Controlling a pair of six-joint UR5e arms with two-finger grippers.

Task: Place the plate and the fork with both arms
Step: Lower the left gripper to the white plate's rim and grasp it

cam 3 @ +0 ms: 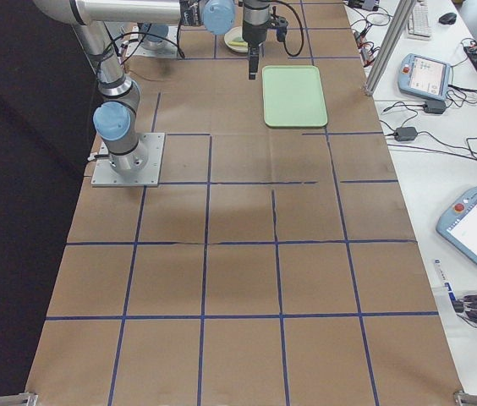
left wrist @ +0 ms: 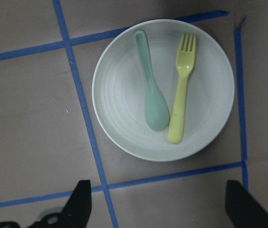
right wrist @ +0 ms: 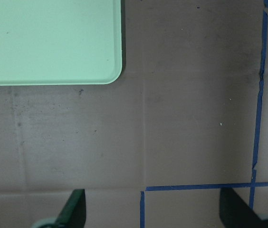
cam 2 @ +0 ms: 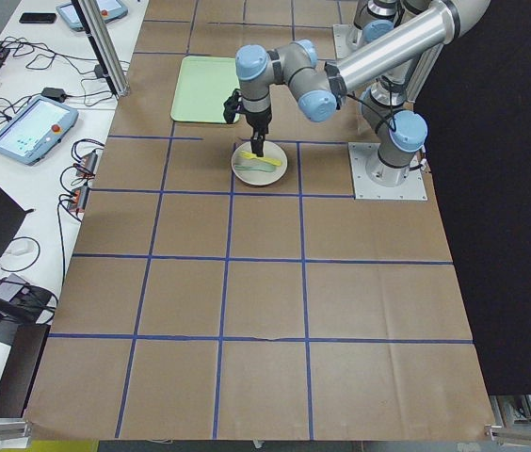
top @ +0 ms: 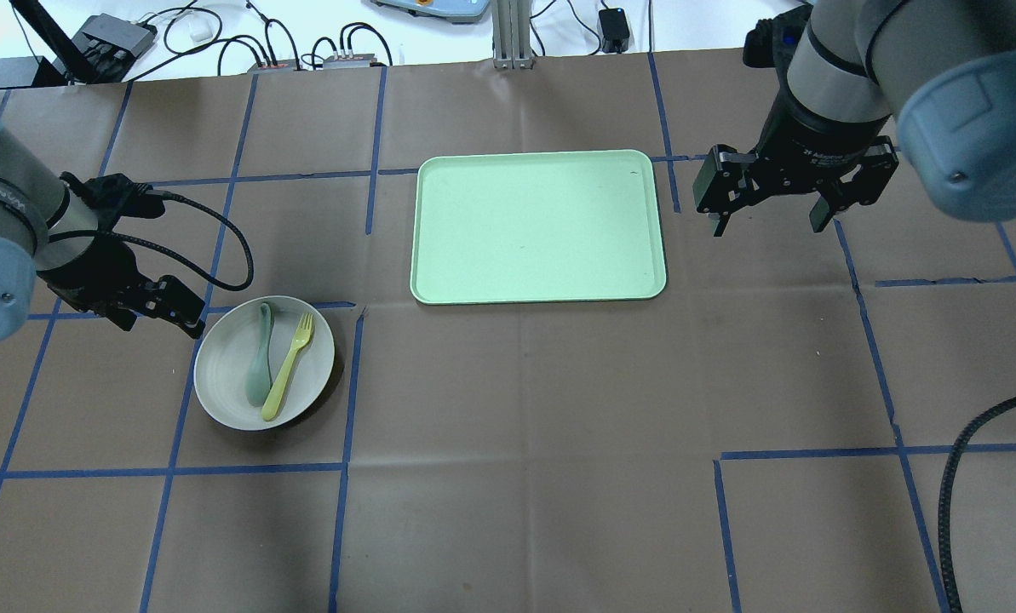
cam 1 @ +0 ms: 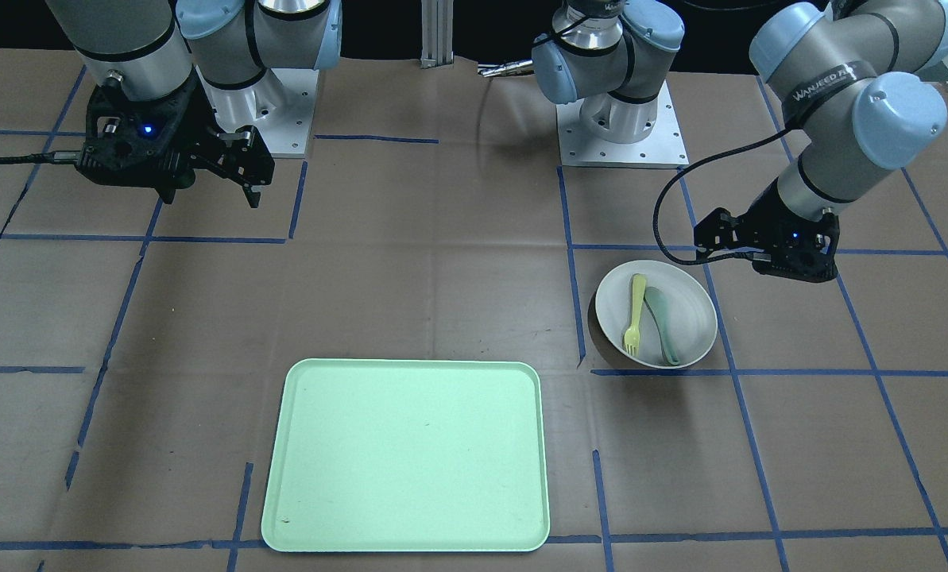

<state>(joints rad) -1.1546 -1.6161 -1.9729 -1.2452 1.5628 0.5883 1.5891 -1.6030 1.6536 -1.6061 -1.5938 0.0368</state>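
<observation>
On the left side of the table [top: 516, 426], seen from behind the robot, the plate [top: 222, 379] is sitting on the brown paper. Its far rim is overlapping a line of blue tape [top: 256, 468]. It is lying well apart from the tray [top: 537, 226], which is resting farther off and to the right, in the middle of the table's far half. The fork [top: 288, 366] is lying in the right half of the plate, with its tines pointing to the far side and its handle end reaching toward the near rim. A spoon [top: 260, 375] is lying just left of it, bowl end near. In the wrist view the bowl is touching the fork's handle. The left gripper [top: 157, 313] is hanging just beside the plate's far-left rim, apart from it. Its fingers are pointing down and spread wide, and they are holding nothing. The right gripper [top: 766, 223] is hovering over bare paper just right of the tray, fingers down. Its jaws are also standing wide apart with nothing between them. The tray is carrying nothing, and both the plate and the fork are sitting outside it.
</observation>
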